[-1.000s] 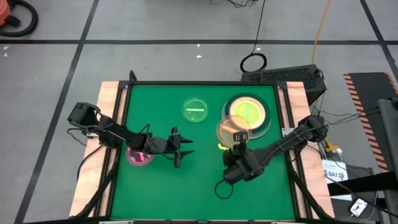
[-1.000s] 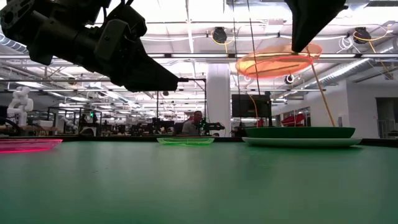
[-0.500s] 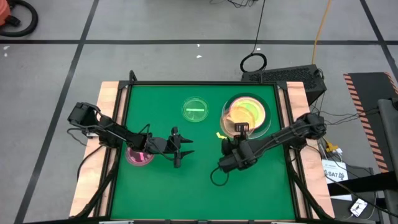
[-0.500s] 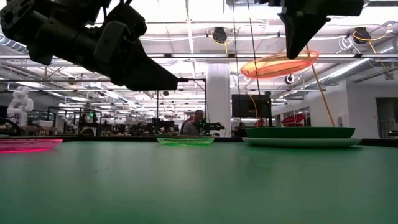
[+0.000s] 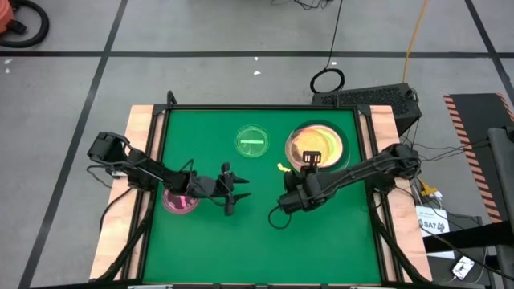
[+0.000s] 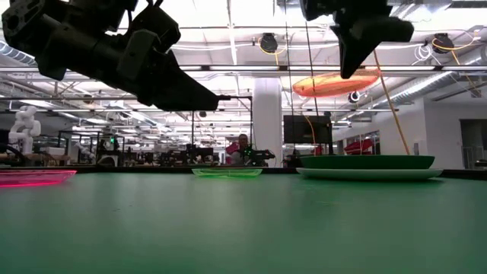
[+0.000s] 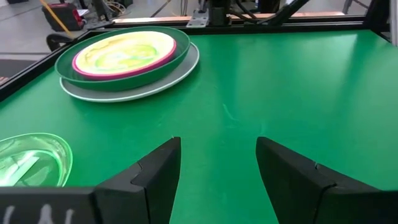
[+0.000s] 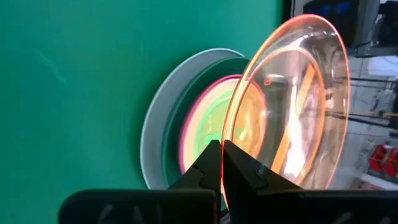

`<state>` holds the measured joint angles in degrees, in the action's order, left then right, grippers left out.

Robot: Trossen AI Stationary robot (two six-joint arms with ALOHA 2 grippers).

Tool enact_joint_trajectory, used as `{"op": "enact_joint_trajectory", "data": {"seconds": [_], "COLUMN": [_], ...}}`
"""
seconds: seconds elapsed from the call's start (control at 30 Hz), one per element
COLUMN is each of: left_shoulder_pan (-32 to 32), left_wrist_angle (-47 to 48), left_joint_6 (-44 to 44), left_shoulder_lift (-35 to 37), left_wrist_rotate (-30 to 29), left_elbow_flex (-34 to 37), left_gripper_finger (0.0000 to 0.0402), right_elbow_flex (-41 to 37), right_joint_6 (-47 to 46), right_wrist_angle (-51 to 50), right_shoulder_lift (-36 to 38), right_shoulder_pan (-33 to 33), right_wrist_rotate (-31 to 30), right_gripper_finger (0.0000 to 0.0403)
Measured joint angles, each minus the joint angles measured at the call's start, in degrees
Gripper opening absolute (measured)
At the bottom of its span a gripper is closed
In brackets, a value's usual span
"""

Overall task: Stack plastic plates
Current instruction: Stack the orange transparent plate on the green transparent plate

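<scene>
A stack of larger plates (image 5: 331,151) stands at the table's far right: a pale one lowest, then a dark green one (image 6: 368,161), and a pink-rimmed one (image 7: 124,53) on top. My right gripper (image 5: 311,160) is shut on a translucent amber dish (image 5: 305,147), which hangs above that stack (image 8: 163,138). A translucent green dish (image 5: 252,142) lies flat at the far middle. A pink dish (image 5: 178,201) lies flat at the left, partly under my left arm. My left gripper (image 5: 234,189) hovers open over bare mat in the middle, with nothing between its fingers (image 7: 157,177). My right gripper pinches the amber dish's rim (image 8: 231,138) between its two fingers, at the dish's near edge. The fingers slant down from the table's near side. The dish (image 6: 335,82) hangs clear above the stack, close to level and slightly tilted.
Raised wooden borders (image 5: 141,136) run along the table's left and right sides. Bare green mat (image 5: 241,241) fills the near half. Beyond the far edge the low view shows a room with a person (image 6: 241,150) far off.
My right gripper has carried the amber dish toward the table's far edge, from beside the stack's near rim to above the stack. It has stayed shut on the rim, and the dish has stayed lifted clear.
</scene>
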<state>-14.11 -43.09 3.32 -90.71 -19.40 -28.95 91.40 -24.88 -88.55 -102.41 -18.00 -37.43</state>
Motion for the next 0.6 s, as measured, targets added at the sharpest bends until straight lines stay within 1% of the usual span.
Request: {"op": "enact_joint_trajectory", "data": {"seconds": [0.17, 0.37, 0.53, 0.6], "left_shoulder_pan": [0.1, 0.1, 0.1, 0.1], "left_wrist_angle": [0.0, 1.4, 2.9, 2.9], "left_joint_6": [0.2, 0.4, 0.7, 0.7], "left_shoulder_lift": [0.0, 0.0, 0.0, 0.0], "left_wrist_rotate": [0.0, 0.0, 0.0, 0.0], "left_elbow_flex": [0.0, 0.0, 0.0, 0.0], "left_gripper_finger": [0.0216, 0.0216, 0.0216, 0.0216], "right_elbow_flex": [-4.6, -10.9, -17.1, -19.5], "right_joint_6": [0.2, -0.9, -1.9, -1.4], "right_wrist_angle": [5.3, 5.6, 9.6, 13.0], "right_shoulder_lift": [0.0, 1.0, 5.4, 7.8], "right_shoulder_pan": [0.7, 1.7, 2.6, 3.1], "right_wrist_rotate": [0.0, 0.0, 0.1, 0.1], "right_gripper_finger": [0.0, 0.0, 0.0, 0.0]}}
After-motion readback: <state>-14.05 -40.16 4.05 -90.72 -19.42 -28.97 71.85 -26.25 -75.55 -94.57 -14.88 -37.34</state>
